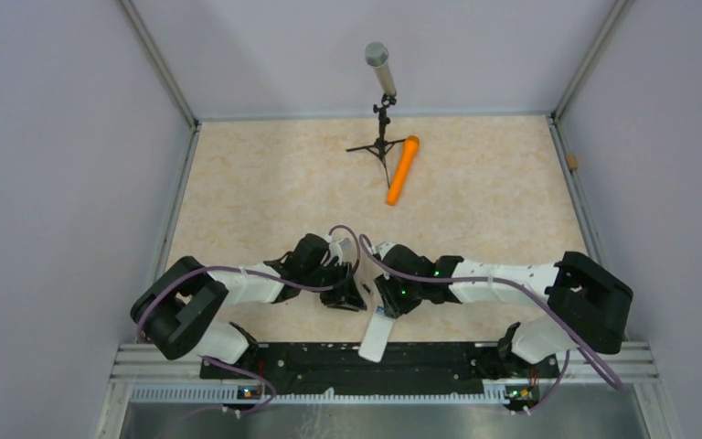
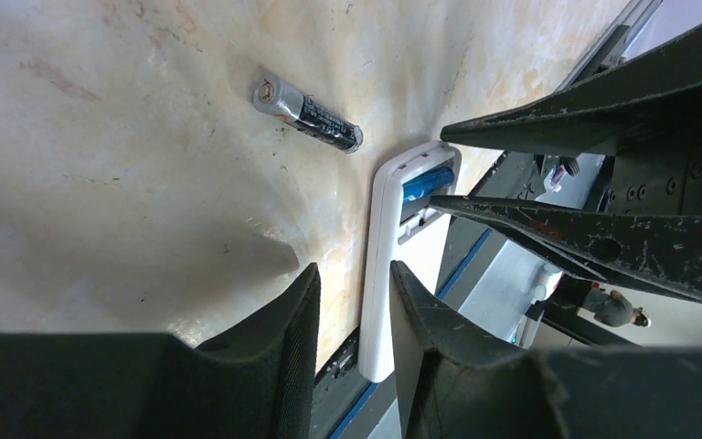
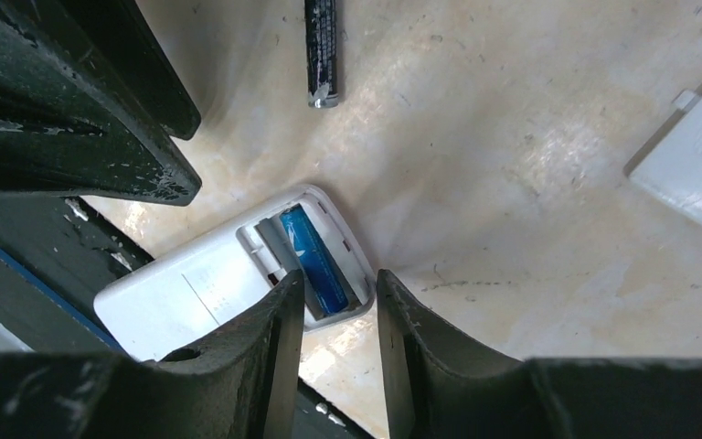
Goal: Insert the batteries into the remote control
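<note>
While the remote control [image 3: 192,283] lies back up at the table's [image 2: 101,183] near edge, 1 seated battery [image 3: 311,256] fills its open bay and 1 loose battery [image 2: 309,112] lies just beside. The right gripper [image 3: 338,279] hangs part-open over the bay, holding nothing. The left gripper [image 2: 355,270] hangs part-open just left of the remote.

The remote control [image 1: 375,337] lies at the middle of the table's [image 1: 494,201] near edge, overhanging it. One battery [image 3: 313,259] sits in its compartment. The second battery [image 2: 308,112] lies on the table just beyond. The microphone [image 1: 378,66] stands near the far edge, with the long cylinder [image 1: 402,170] just to its right.
</note>
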Motion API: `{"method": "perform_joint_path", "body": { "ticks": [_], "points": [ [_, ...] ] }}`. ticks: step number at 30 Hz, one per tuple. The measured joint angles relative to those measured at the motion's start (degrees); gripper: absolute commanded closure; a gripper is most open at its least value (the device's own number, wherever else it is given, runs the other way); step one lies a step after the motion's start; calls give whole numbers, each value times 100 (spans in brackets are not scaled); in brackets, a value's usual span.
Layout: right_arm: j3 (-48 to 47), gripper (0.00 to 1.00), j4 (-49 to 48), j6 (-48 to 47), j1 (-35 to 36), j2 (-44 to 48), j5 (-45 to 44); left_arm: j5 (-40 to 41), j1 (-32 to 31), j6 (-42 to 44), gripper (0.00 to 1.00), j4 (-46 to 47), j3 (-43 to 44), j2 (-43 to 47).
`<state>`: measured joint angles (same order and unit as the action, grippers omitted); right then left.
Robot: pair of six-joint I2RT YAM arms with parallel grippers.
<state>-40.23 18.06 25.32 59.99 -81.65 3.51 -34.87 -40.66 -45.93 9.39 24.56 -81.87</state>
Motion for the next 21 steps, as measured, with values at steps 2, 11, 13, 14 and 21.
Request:
{"method": "perform_joint_path", "body": {
  "ticks": [2,11,13,14,21],
  "points": [
    [13,66,66,94,76,20,-42,-2,0,0,65,2,0,0],
    [13,66,308,282,354,28,-245,-15,0,0,65,2,0,0],
    [4,64,382,275,374,28,-297,-17,0,0,65,2,0,0],
    [4,64,417,271,378,33,-323,-15,0,0,65,2,2,0],
    [-81,64,566,92,398,57,-466,-17,0,2,65,0,2,0]
  ]
}}
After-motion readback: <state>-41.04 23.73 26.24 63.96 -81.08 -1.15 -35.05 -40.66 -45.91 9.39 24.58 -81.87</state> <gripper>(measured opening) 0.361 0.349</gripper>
